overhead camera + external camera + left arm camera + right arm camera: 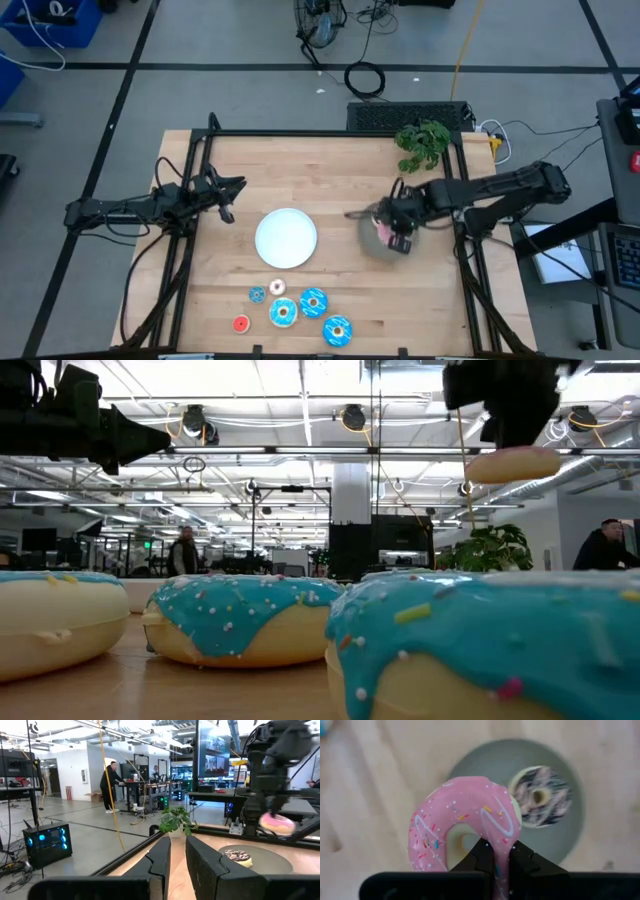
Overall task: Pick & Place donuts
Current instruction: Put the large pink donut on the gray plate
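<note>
The right tool (pixel 496 857) pinches a glossy pink donut (pixel 462 825), a ring with white icing lines and coloured sprinkles, above the round grey plate (pixel 560 840) right of centre. On that plate lies a brown sprinkled donut (pixel 542 796). Blue-iced donuts (pixel 312 301) sit low on the wooden bench (pixel 300 160). The left tool (pixel 226 210), at left, stands nearly pressed together, empty.

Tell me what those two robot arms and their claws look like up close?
Both arms, the left arm and right arm, are dark, nearly black, slim and jointed, on black frame rails. Each ends in a gripper with two dark, tapering fingers: left gripper, right gripper. A black crossbar sits behind the fingers. Cable details are too small to tell.
</note>
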`<state>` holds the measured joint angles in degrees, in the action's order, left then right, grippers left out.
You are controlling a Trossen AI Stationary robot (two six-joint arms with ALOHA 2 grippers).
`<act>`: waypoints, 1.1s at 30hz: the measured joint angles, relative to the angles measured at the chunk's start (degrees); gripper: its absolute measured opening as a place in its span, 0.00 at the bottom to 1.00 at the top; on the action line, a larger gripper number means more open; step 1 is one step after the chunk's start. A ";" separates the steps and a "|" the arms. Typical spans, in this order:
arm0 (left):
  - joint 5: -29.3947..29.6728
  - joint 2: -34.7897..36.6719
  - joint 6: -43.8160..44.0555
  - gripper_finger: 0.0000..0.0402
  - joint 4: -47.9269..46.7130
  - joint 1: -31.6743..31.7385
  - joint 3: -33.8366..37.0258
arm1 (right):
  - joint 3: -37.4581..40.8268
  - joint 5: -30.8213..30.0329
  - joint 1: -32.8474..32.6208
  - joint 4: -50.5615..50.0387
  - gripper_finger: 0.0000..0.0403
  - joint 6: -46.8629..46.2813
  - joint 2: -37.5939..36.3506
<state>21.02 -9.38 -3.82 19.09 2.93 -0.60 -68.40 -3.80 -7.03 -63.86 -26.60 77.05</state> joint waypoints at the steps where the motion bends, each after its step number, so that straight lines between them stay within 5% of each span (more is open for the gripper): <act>1: 0.00 0.00 0.01 0.17 0.00 0.00 0.00 | 0.13 -0.74 1.30 -0.46 0.04 1.32 0.10; 8: 0.00 0.01 0.04 0.17 -0.01 0.01 0.00 | 8.48 2.52 5.98 2.99 0.04 8.45 -0.27; 33: -0.04 0.01 1.36 0.17 -0.59 -0.01 -0.01 | 26.39 4.11 4.29 18.54 0.04 3.27 -4.69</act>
<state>20.97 -9.37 -2.46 18.50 2.92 -0.61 -42.01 0.32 -2.74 -45.32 -23.33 72.36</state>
